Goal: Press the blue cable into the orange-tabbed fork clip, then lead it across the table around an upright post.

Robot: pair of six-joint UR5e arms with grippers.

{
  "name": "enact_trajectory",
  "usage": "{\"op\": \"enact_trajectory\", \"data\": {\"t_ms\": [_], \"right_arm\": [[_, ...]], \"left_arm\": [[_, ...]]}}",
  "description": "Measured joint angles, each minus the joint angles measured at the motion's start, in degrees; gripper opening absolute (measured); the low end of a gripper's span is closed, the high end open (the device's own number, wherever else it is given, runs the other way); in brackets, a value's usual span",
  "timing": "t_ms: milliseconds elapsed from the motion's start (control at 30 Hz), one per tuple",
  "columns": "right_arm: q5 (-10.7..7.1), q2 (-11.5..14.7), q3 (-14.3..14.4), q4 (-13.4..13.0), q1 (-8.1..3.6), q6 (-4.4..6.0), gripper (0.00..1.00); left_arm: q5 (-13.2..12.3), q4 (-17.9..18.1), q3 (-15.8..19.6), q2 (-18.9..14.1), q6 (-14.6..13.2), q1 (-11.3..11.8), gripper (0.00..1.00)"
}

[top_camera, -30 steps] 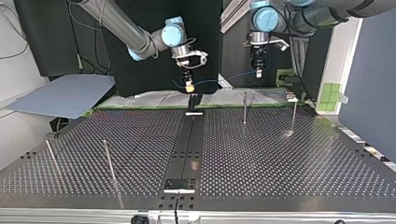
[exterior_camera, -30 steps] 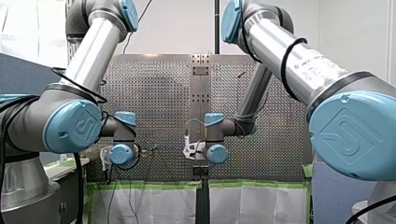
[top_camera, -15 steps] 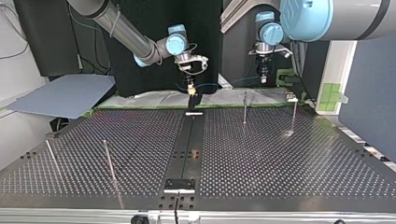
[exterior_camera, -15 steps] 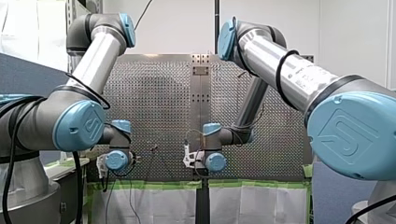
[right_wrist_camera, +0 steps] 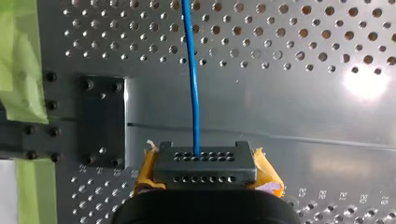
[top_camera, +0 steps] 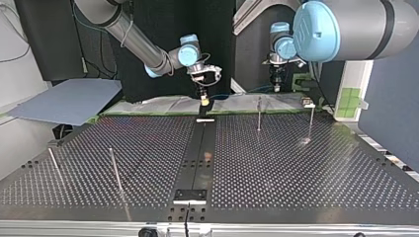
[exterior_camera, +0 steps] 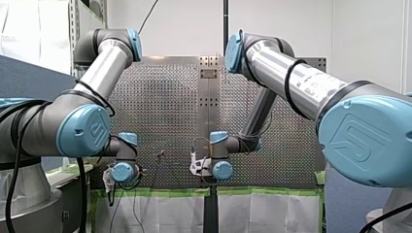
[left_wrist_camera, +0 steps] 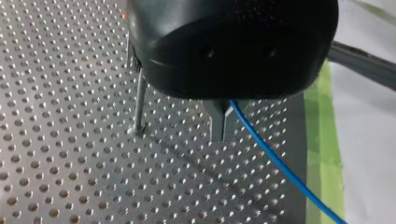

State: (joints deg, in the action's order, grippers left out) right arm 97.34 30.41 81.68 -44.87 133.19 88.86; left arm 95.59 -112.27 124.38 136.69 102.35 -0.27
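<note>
Right hand [top_camera: 203,100], clenched on the cable [right_wrist_camera: 192,84], had sunk within the last second but was still well above the bench [top_camera: 296,173]. Left hand [left_wrist_camera: 219,133], gripping the same cable, had dropped too. The cable hung strung between them. Pressing it into the clip, which was not clearly seen, looked close.

The thin blue cable [right_wrist_camera: 192,84] stretches nearly straight above the table [right_wrist_camera: 303,107], near an upright post [left_wrist_camera: 139,105].

You've got hot white glare on the table [right_wrist_camera: 366,84] ahead of your right gripper [right_wrist_camera: 205,161], and soft shadows slant across evenly lit metal under your left gripper [left_wrist_camera: 221,133].
</note>
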Motion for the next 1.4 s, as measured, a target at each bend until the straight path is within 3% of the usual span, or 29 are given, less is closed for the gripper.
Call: {"op": "enact_trajectory", "data": {"t_ms": [433, 833, 1033, 1400], "right_arm": [[-1.65, -1.8, -2.0, 1.0, -0.90, -0.51, 0.00], [-1.78, -2.4, -2.9, 1.7, -1.48, -0.77, 0.00], [-1.79, -2.4, -3.1, 2.0, -1.51, -0.95, 0.00], [-1.35, -2.3, -4.7, 6.1, -1.57, -3.19, 0.00]], "left_arm": [[-0.1, -2.8, -6.3, 0.4, 0.6, 1.8, 0.00], [-0.7, -3.4, -7.2, 0.4, 0.6, 3.0, 0.00], [-0.6, -4.0, -7.2, 0.3, -0.8, 3.2, 0.00], [-0.6, -6.4, -7.2, 0.3, -5.1, 2.4, 0.00]]}}
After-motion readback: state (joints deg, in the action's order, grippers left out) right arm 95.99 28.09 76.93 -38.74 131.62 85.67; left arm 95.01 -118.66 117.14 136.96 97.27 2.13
